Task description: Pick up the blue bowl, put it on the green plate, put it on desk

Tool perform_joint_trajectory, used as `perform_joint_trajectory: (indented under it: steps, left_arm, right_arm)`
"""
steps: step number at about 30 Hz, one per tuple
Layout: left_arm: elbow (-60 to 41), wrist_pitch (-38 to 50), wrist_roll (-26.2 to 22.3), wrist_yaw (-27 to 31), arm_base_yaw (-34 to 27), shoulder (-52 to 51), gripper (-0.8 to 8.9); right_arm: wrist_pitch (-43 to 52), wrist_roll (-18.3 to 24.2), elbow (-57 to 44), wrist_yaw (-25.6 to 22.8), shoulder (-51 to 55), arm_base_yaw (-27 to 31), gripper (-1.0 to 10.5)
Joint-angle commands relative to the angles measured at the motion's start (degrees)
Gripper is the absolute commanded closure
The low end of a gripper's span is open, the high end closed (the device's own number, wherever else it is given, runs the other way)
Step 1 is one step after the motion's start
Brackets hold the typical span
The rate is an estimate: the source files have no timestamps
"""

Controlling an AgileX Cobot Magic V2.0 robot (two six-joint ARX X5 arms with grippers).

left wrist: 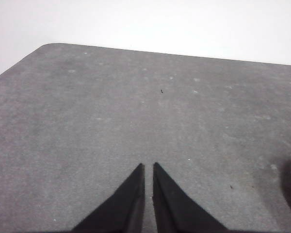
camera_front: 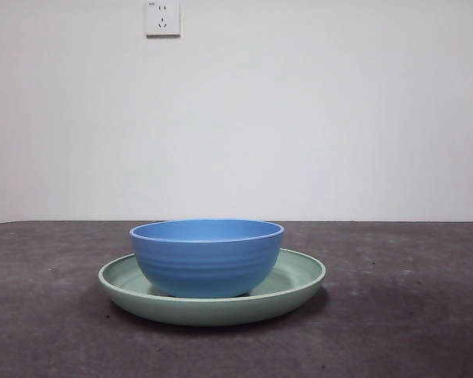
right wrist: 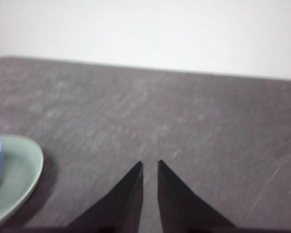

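Front view first: the desk [camera_front: 410, 315] runs dark and speckled across the whole width, with a white wall behind and a socket [camera_front: 162, 17] high on it. On the desk, a little left of centre and fairly near, sits the green plate [camera_front: 299, 277], and the blue bowl [camera_front: 207, 256] stands upright in the middle of it, touching it, with nothing holding it.

So the bowl-on-plate step looks done to me. Nothing is left to do, I'd judge, with the plate and bowl standing on the desk.

Neither arm shows in the front view. The left gripper [left wrist: 148, 167] hangs over bare desk, its jaws drawn nearly together with only a thin slit between and nothing in them. The right gripper [right wrist: 150, 165] looks the same: jaws close, empty, clear of the crockery.

Each wrist view catches only a sliver of the plate at its edge; the right wrist picture is blurred, the bowl just a blue scrap.
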State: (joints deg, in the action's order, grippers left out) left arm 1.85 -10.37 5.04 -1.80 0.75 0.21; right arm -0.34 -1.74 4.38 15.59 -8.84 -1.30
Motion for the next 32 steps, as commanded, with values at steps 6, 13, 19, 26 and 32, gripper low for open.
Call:
perform_joint_trajectory:
  steps: [6,13,19,26,32]
  left_arm:
    - [-1.18,-0.37,-0.74,0.0,-0.11,-0.02,7.86]
    - [-1.18,-0.37,-0.74,0.0,-0.11,-0.02,7.86]
    - [-1.18,-0.37,-0.74,0.0,-0.09,-0.02,7.86]
    - [-1.18,-0.37,-0.74,0.0,-0.09,-0.02,7.86]
    - [-1.18,-0.39,-0.74,0.0,-0.11,-0.02,7.86]
  right_arm:
    - [-2.27,-0.9,-0.68,-8.74,4.37,0.46,9.0]
    - [-6.4,-2.38,-2.47,-18.43,6.93,1.25,9.0]
    - [-8.94,-3.5,-3.78,-18.62,8.63,2.16,9.0]
    - [-9.53,-3.43,-3.78,-18.6,8.63,2.23,9.0]
    - [-9.49,-3.43,-3.78,-18.62,8.63,2.19,9.0]
